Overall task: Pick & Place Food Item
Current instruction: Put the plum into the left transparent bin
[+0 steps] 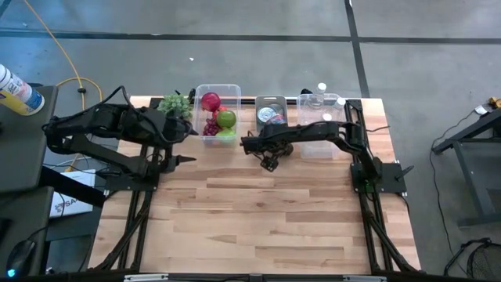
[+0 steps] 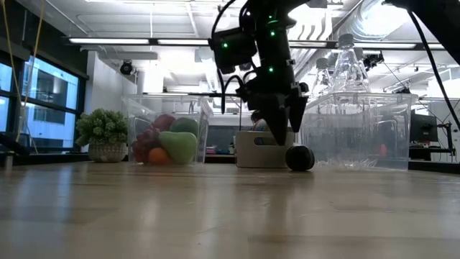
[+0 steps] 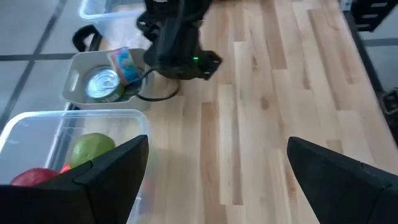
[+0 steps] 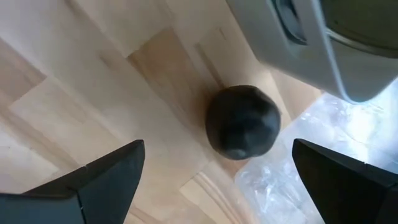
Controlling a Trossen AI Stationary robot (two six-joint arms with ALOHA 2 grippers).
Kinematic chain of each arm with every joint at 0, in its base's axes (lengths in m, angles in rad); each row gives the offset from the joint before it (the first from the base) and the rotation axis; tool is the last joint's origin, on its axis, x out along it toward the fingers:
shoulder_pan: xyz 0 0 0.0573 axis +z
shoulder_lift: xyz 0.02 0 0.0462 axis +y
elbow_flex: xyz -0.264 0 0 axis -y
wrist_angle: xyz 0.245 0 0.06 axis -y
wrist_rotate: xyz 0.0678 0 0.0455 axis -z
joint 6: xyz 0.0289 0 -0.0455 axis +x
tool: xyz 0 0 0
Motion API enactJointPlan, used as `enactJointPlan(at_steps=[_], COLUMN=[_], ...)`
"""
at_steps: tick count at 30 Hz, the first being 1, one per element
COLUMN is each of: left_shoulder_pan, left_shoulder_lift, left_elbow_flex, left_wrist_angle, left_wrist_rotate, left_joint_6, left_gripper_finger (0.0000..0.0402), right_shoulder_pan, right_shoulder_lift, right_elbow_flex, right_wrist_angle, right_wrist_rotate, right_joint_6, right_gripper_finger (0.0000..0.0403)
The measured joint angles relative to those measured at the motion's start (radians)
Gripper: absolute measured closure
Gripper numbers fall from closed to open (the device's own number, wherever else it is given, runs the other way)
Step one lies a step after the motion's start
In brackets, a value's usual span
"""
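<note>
Right gripper [image 4: 217,180], jaws spread wide, hangs just above the dark round fruit [image 4: 242,122] (we judge this arm nearer).

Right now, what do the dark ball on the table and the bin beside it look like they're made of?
Dark ball: near-black, matte, slightly dimpled skin; possibly a plastic imitation fruit, but I can't tell. Bin: clear, glossy, rigid plastic; the room shows through its walls. Table: pale wood planks with visible grain and seams.

wooden table [image 1: 258,211] with bins, plant [image 1: 175,104], dark round fruit [image 4: 242,122]
</note>
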Motion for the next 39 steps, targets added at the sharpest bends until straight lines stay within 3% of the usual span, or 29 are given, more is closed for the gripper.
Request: enactJointPlan(at_steps=[10, 19, 29, 36, 39], left_shoulder_pan=[0.0, 0.0, 0.0, 0.0, 0.0], left_shoulder_lift=[0.0, 0.0, 0.001, 0.001, 0.001], left_elbow_flex=[-0.001, -0.001, -0.001, -0.001, -0.001], left_wrist_angle=[0.0, 0.007, 0.082, 0.121, 0.123], left_wrist_rotate=[0.115, 0.132, 0.131, 0.13, 0.128], left_joint_6=[-0.008, -0.06, -0.055, 0.005, 0.029], left_gripper_finger=[0.0029, 0.0029, 0.0029, 0.0029, 0.0029], right_shoulder_pan=[-0.018, -0.04, -0.057, -0.074, -0.072], right_shoulder_lift=[0.0, 0.0, 0.0, -0.002, -0.002], right_elbow_flex=[-0.075, -0.197, -0.213, -0.213, -0.213], right_wrist_angle=[-0.013, 0.12, 0.239, 0.252, 0.251], right_wrist_rotate=[-0.017, -0.017, -0.014, -0.087, -0.065], right_joint_6=[0.003, -0.023, -0.065, -0.044, -0.031], right_gripper_finger=[0.0007, 0.0007, 0.0007, 0.0007, 0.0007])
